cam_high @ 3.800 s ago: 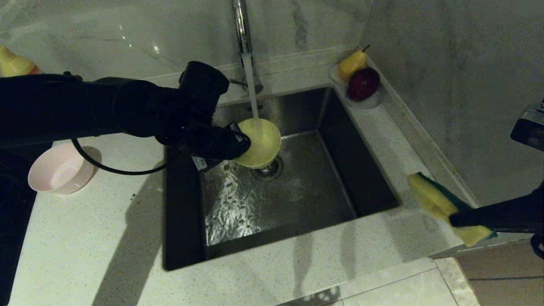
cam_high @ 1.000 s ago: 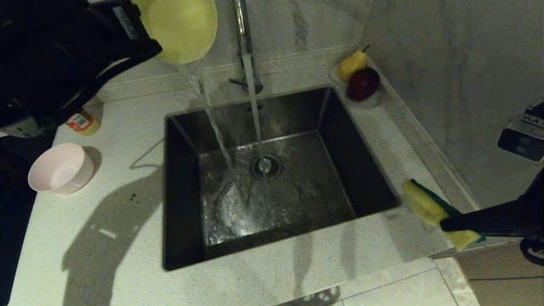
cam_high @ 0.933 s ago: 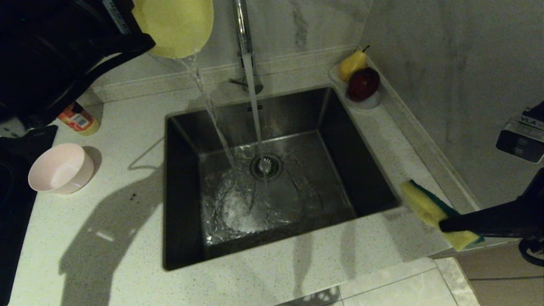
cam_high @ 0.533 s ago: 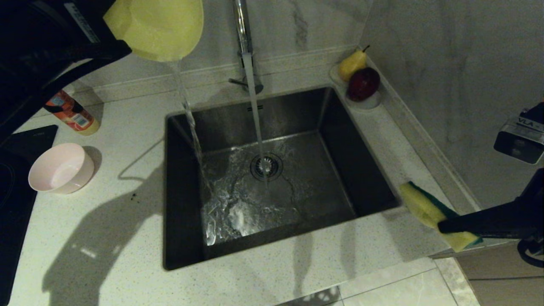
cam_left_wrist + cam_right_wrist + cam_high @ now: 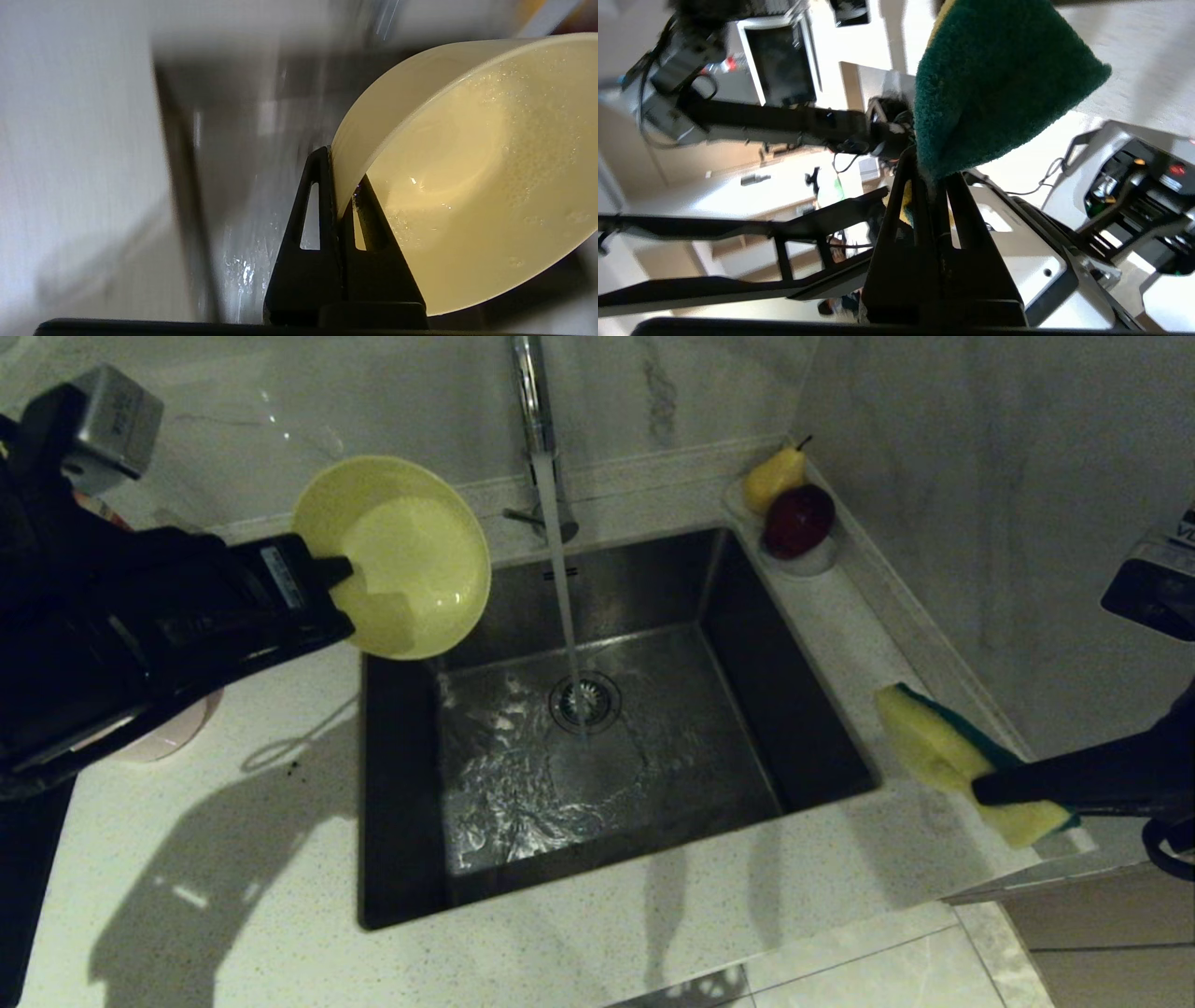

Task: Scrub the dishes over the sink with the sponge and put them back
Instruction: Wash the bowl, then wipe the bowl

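Evidently ready for scrubbing, left end effector (image 5: 338,581) clamps the yellow bowl (image 5: 397,555) at ten o'clock over the sink (image 5: 747,644); right end effector (image 5: 982,791) grips the sponge (image 5: 929,751) at three o'clock.

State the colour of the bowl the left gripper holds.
Yellow; the bowl in the left gripper shows best in the head view.
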